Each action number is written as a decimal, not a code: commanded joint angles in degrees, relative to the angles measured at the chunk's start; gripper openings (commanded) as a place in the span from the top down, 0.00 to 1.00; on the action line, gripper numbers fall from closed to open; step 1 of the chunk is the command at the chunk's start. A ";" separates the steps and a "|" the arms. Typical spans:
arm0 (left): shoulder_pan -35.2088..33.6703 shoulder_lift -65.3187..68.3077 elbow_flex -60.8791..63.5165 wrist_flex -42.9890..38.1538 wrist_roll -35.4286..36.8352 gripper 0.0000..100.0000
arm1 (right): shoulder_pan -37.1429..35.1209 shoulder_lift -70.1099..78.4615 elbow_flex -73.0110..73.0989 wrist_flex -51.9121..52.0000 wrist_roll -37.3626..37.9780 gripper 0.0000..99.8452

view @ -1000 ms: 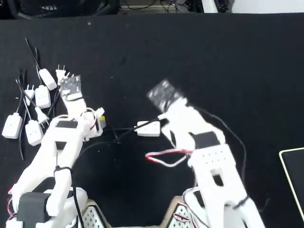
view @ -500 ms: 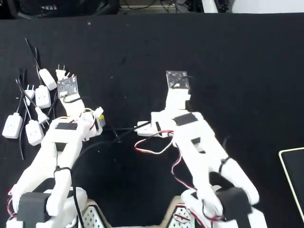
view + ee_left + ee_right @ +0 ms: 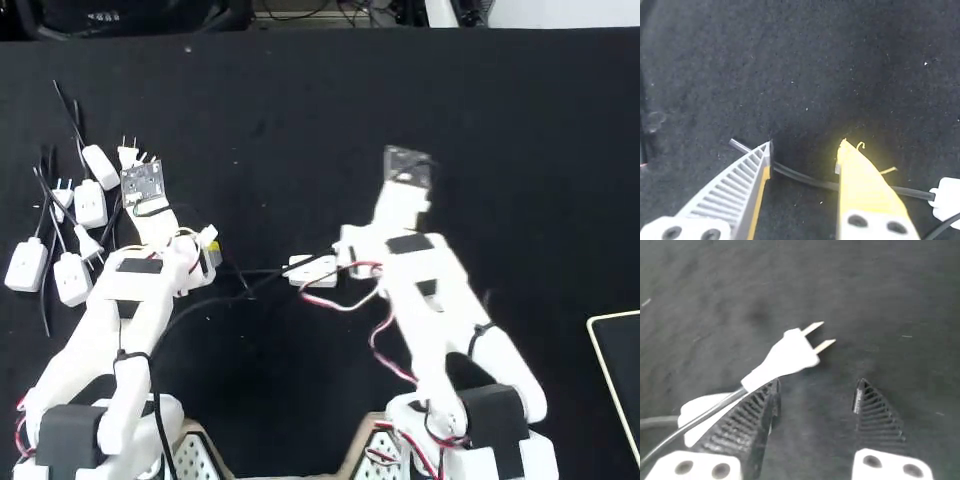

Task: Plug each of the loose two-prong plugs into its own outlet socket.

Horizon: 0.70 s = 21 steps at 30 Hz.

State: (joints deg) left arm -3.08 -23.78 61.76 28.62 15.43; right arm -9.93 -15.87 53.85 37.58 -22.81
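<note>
A white two-prong plug (image 3: 789, 354) lies on the black mat just ahead of my right gripper (image 3: 817, 385), prongs pointing away. That gripper is open, its black fingers (image 3: 762, 407) holding nothing. A second white body (image 3: 699, 411) sits beside the left finger under a black cable. From above, a white plug piece (image 3: 312, 270) lies between the arms, beside the right arm's wrist (image 3: 345, 255). My left gripper (image 3: 805, 147) is open, straddling a thin black cable (image 3: 805, 177) without touching it. Its yellow finger (image 3: 212, 250) shows at the left arm's wrist.
Several loose white plugs (image 3: 88, 203) with black cords lie bunched at the mat's left edge. A flat light-rimmed panel (image 3: 615, 370) sits at the right edge. The far right of the black mat (image 3: 300, 110) is bare.
The right arm has swung to the right, its wrist camera board moving from centre toward the right. The left arm and the white plug piece between the arms have hardly moved.
</note>
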 commanded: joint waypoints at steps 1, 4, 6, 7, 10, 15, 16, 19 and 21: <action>-0.40 -2.02 -0.13 -0.53 0.79 0.79 | 4.40 -0.66 -2.86 -0.97 -0.88 0.78; -0.40 -2.02 -0.13 -0.53 0.79 0.79 | 3.25 -0.66 -4.00 -0.97 -1.58 0.78; -0.48 -2.02 -0.13 -0.53 0.79 0.79 | 1.49 -0.66 -5.41 -0.97 -5.63 0.78; -0.48 -2.02 -0.13 -0.44 0.79 0.79 | 0.44 -0.66 -6.02 -0.97 -8.70 0.78; -0.40 -2.02 -0.13 -0.44 0.79 0.79 | -2.90 -0.22 -6.90 -1.32 -13.98 0.78; -0.40 -2.02 -0.13 -0.44 0.79 0.79 | -8.09 -0.04 -6.29 -3.52 -15.91 0.78; -0.40 -2.02 -0.13 -0.44 0.79 0.79 | -8.09 0.04 -5.85 -4.31 -16.97 0.78; -0.48 -2.02 -0.13 -0.35 0.79 0.79 | -6.68 2.33 -4.88 -6.77 -18.64 0.78; -0.48 -2.02 -0.13 -0.35 0.79 0.79 | -5.54 5.76 -5.32 -7.82 -18.37 0.78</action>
State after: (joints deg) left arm -3.08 -23.78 61.76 28.62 15.43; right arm -16.79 -14.11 49.80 32.84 -40.40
